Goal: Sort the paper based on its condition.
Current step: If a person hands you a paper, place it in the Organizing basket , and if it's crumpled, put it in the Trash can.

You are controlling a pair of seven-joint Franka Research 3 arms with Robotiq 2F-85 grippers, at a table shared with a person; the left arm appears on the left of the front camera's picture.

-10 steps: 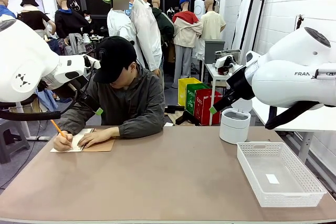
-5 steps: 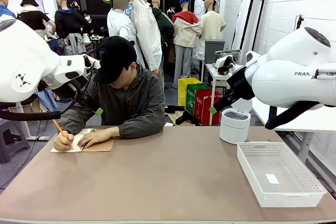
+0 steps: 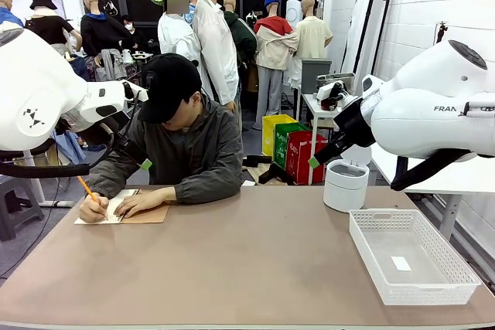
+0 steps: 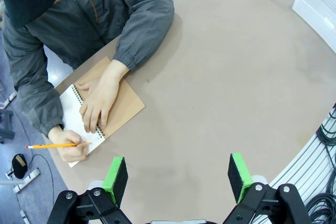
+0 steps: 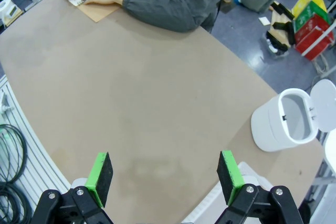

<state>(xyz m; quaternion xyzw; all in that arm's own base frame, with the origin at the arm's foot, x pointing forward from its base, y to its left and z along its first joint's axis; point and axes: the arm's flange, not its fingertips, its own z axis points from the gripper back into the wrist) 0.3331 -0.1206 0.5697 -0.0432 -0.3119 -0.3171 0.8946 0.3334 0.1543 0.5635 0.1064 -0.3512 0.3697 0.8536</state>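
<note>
As a person writes at its far edge, the brown table (image 3: 247, 268) stretches between two white robot arms, the left arm (image 3: 35, 94) raised at one side and the right arm (image 3: 441, 117) at the other, both above the surface. The person (image 3: 189, 148), in a black cap and grey jacket, leans over the far left part of the table. A white lattice basket (image 3: 363, 246) sits on the table near the right arm, and a round white bin (image 3: 346, 185) with its lid tipped up stands just beyond it. The left gripper (image 4: 178, 179) hangs high over the table, its green-padded fingers spread wide with nothing between them; the right gripper (image 5: 165, 177) is likewise spread and holds nothing. A spiral-bound notebook (image 3: 151, 215) with a brown cover lies before the person, one hand (image 3: 143, 202) pressed flat across its spiral. The paper (image 4: 70, 103), a white sheet, lies flat beside the brown cover, partly under the person's hands and well apart from the basket. The other hand (image 3: 93, 211) holds an orange pencil (image 3: 83, 188) with its tip at the paper. A small white tag (image 3: 401, 263) lies on the basket's floor
</note>
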